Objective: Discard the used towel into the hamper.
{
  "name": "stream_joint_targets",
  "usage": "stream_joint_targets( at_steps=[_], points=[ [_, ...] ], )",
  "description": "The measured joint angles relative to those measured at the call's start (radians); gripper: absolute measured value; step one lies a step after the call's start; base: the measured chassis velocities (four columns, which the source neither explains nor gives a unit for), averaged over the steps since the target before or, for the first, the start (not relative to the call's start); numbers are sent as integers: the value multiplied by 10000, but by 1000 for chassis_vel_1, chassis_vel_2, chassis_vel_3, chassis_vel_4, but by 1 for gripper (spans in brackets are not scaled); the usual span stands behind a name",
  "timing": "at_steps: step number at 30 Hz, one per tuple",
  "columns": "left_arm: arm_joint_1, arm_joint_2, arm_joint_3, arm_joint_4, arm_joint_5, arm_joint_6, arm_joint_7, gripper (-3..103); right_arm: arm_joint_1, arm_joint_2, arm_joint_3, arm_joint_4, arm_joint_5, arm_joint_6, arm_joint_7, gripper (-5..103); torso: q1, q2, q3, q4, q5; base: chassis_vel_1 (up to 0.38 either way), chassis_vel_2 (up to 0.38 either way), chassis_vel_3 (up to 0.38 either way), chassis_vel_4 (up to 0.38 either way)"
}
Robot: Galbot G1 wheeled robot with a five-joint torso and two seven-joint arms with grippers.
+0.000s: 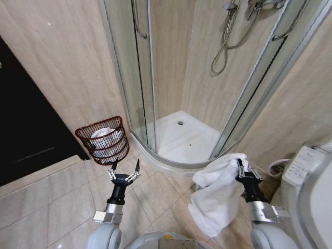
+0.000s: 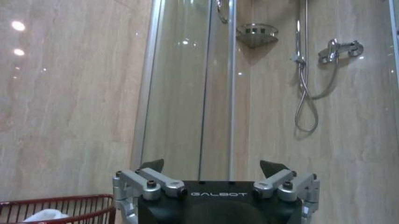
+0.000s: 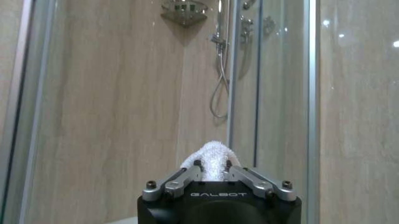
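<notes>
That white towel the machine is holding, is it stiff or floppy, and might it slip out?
Probably floppy: the towel hangs in loose folds below the right gripper. Likely light too, since one pinch holds it all. Slipping looks unlikely, as the right wrist view shows the terry cloth bunched between the shut fingers. The left gripper is open, in front of the hamper.

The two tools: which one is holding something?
The right tool, beside the toilet, is shut on the white towel. The left tool hangs open and empty near the hamper.
</notes>
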Motion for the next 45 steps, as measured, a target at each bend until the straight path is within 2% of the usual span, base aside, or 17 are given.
stream_joint_targets(
  at_steps=[14,20,29,45],
  points=[
    [-12,7,-60,106,12,33,44,100,24,82,-208,92,-541,124,71,8,0,0,0,0,-1,40,30,27,33],
    [28,-26,-39,187,60,-200,52,100,-32,141,-306,88,-842,297,143,8,0,0,0,4,-1,76,86,86,81],
    [89,-110,6,175,202,-447,45,100,32,153,-585,236,-1180,159,221,8,0,0,0,-1,1,16,20,26,18],
    [357,-219,155,13,484,-423,26,100,-219,21,-517,-102,-1221,503,177,8,-1,0,0,-1,-1,39,38,-41,-45]
  ],
)
